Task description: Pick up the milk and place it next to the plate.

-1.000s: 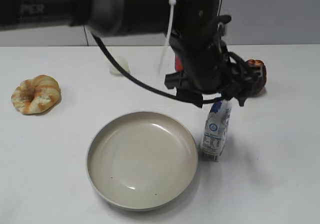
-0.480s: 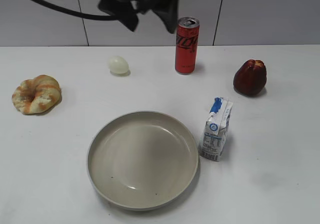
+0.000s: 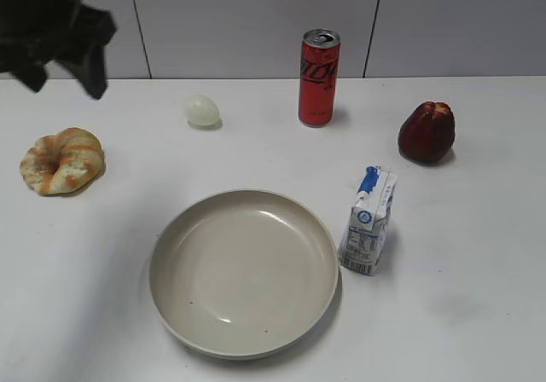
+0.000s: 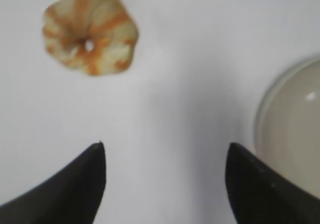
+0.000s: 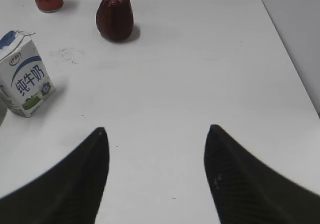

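Milk (image 3: 368,220) upright on table (image 3: 478,254), just beside plate (image 3: 244,271) rim, right side, apart from my grippers. My left gripper (image 4: 165,184) jaws apart, empty, above bare table between pastry (image 4: 91,30) and plate. My right gripper (image 5: 155,174) also apart, empty. Judgement: placement looks done; pull clear high, avoid brushing carton, it tips easily.

Both tools, left (image 4: 165,156) and right (image 5: 156,141), gape wide, empty.
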Motion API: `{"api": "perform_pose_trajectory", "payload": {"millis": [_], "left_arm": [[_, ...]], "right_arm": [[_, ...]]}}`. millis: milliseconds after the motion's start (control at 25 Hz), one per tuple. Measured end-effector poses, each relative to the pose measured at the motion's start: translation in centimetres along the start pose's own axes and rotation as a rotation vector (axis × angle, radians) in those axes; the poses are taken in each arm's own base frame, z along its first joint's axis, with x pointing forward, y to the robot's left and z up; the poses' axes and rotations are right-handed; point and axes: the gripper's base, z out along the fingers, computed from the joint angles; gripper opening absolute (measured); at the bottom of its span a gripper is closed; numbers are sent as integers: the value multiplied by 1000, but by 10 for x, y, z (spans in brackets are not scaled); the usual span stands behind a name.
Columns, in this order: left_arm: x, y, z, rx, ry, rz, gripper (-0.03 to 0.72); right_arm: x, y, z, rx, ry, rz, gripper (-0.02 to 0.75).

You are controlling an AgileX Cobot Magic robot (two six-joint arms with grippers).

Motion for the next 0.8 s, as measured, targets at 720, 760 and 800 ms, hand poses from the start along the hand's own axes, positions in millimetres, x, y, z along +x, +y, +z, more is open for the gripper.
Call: {"api": "perform_pose_trajectory", "payload": {"millis": [720,760,800], "left_arm": [[234,31,-31,-78,-404,-63,555],[244,30,-31,-81,-440,-54,555],[253,28,-29,-79,-473,-42,555]], "right_arm": [[0,0,0,0,0,0,459],[0,0,0,0,0,0,459],[0,0,0,0,0,0,459]]}}
